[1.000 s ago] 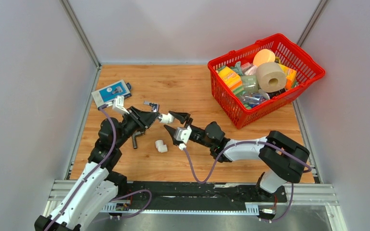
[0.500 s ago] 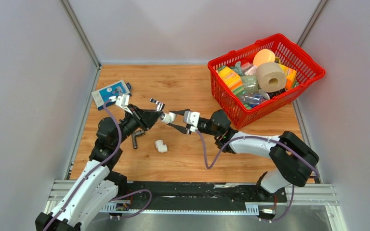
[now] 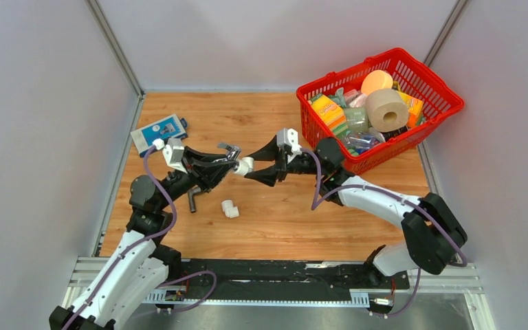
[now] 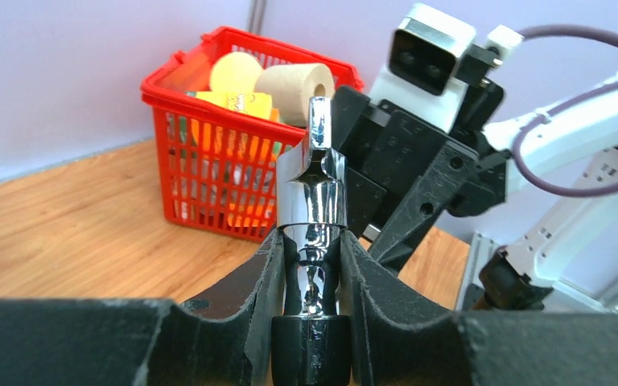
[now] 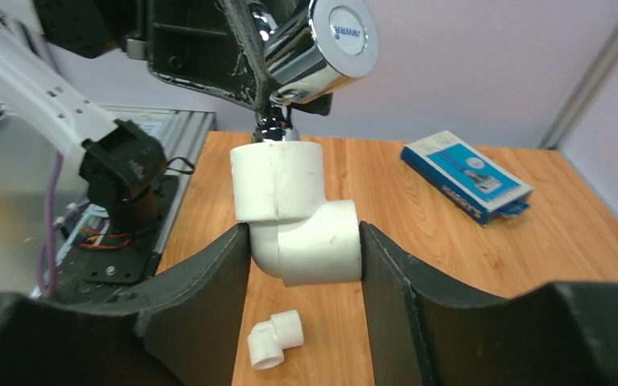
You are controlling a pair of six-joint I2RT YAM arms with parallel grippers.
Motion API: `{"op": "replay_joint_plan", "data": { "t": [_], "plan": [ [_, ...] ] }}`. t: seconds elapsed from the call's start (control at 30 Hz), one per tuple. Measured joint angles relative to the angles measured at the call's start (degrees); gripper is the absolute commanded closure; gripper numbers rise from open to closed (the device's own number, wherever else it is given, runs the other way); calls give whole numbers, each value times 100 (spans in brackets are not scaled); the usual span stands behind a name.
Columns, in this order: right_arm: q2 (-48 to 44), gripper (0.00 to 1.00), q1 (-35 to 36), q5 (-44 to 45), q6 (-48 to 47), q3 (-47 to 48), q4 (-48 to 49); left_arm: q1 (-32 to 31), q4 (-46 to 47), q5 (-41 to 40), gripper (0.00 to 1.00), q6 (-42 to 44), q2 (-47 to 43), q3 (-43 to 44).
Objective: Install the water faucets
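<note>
the left gripper (image 4: 312, 245) is clamped tight on the chrome faucet (image 4: 312, 189), one finger pressed on each side of the shiny body. the small handle sticks up past the tips. the right gripper (image 5: 304, 241) is closed partway on a white elbow (image 5: 286, 193), with a finger touching each side of it. the two grippers meet tip to tip above the table (image 3: 268, 113). the faucet's threaded end sits at the upper opening of the elbow; how deep it goes i cannot tell.

below them on the wood lies a second white elbow (image 3: 229, 208), loose and apart from both grippers. a dark grey bent pipe lies on the table just beside the left arm, to the left of that loose elbow. further back on the left a blue box (image 3: 158, 132) lies flat near the wall. in the far right corner stands a red basket (image 3: 357, 163), full of odds and ends, with a paper roll (image 3: 386, 108) on top.
</note>
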Motion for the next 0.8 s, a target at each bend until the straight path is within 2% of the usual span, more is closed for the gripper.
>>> {"op": "replay_joint_plan", "data": {
  "t": [0.07,0.17,0.37,0.53,0.63,0.8],
  "plan": [
    [-195,37,79,411,-249,-72,-238,-42,-188,-308,100,-20,-157,0],
    [-586,34,251,1097,-876,-337,-358,-50,-667,-876,100,-151,-343,46],
    [-920,32,804,2087,-2299,-881,-116,-50,-1298,-1657,100,-850,-358,129],
    [-789,28,1377,2771,-3427,-1191,332,-50,-1617,-1875,100,-1519,-157,162],
    [-459,28,1493,3147,-3899,-1204,833,-50,-1676,-1895,100,-1814,-96,164],
    [44,31,1493,3482,-4221,-1204,1303,-50,-1709,-1895,100,-2173,-94,164]
  ]
}}
